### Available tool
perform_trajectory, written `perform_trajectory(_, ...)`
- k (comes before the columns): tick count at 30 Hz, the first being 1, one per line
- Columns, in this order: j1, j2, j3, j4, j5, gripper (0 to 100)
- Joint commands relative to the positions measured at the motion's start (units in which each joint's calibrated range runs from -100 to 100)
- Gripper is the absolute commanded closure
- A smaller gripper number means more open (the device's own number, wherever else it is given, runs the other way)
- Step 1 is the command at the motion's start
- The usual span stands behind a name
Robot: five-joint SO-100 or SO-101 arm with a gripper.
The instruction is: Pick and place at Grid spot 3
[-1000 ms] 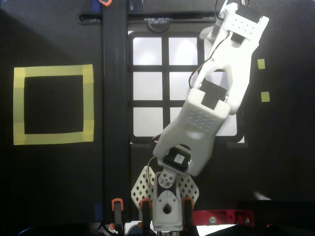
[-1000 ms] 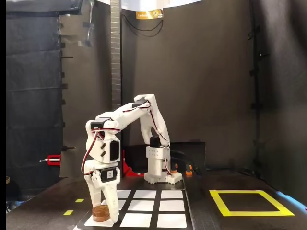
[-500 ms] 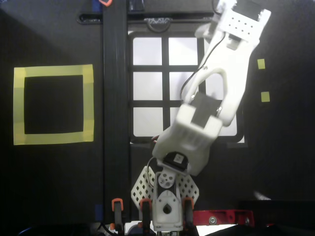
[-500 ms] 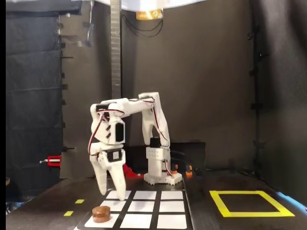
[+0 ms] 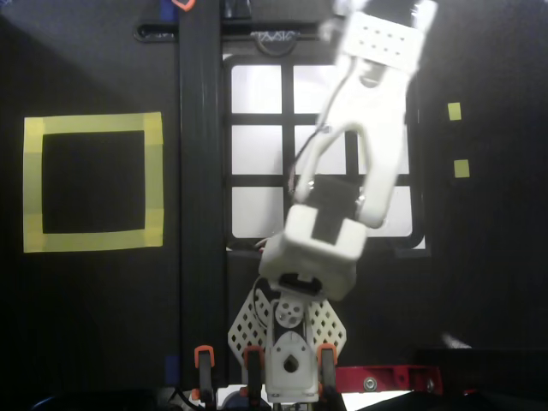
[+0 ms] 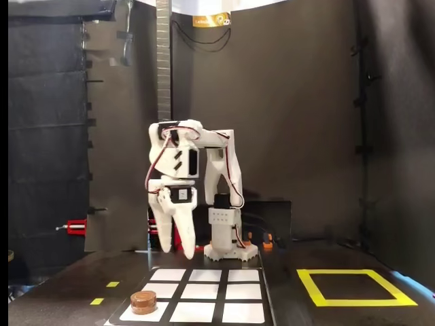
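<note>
Nearest the fixed camera, at the front edge of the dark tabletop (image 6: 319, 318), a small brown disc (image 6: 143, 302) lies flat on the near-left cell of the lit white grid (image 6: 204, 293). Since that camera faces the robot across the grid, this cell matches the top-right corner of the overhead view, so I take it to be Grid spot 3 (image 6: 163, 312). The disc rests within the cell, toward its left and far side. In the overhead view the cell is almost wholly covered by the arm. Two small yellow tape marks (image 6: 112, 284) sit just left of the grid, and the large yellow tape square (image 6: 360, 299) lies empty, well apart on the right. Farther back, above the far-left part of the grid, the white fingers (image 6: 185, 234) hang pointing downward, clear of the surface and well apart from the disc. They carry nothing that I can see. They are parted, not pressed together. Behind them stands the arm's base (image 6: 228, 248), clamped at the far edge. Judging by this layout, the placing looks done and the arm is in its withdrawal. The next move would only call for folding back toward the base, without sweeping low over the disc.
</note>
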Motion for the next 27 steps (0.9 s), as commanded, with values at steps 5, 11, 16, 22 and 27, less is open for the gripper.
perform_trajectory(5,-5.74,-4.69,-1.76,1.65,-15.68,66)
perform_trajectory(11,-6.24,-4.69,-1.67,4.64,-20.17,66)
perform_trajectory(16,-6.16,-4.69,-1.67,4.22,-20.37,81)
perform_trajectory(22,-6.24,-4.61,-1.67,3.97,-20.46,100)
perform_trajectory(27,-6.33,-7.44,-1.49,1.90,-20.61,100)
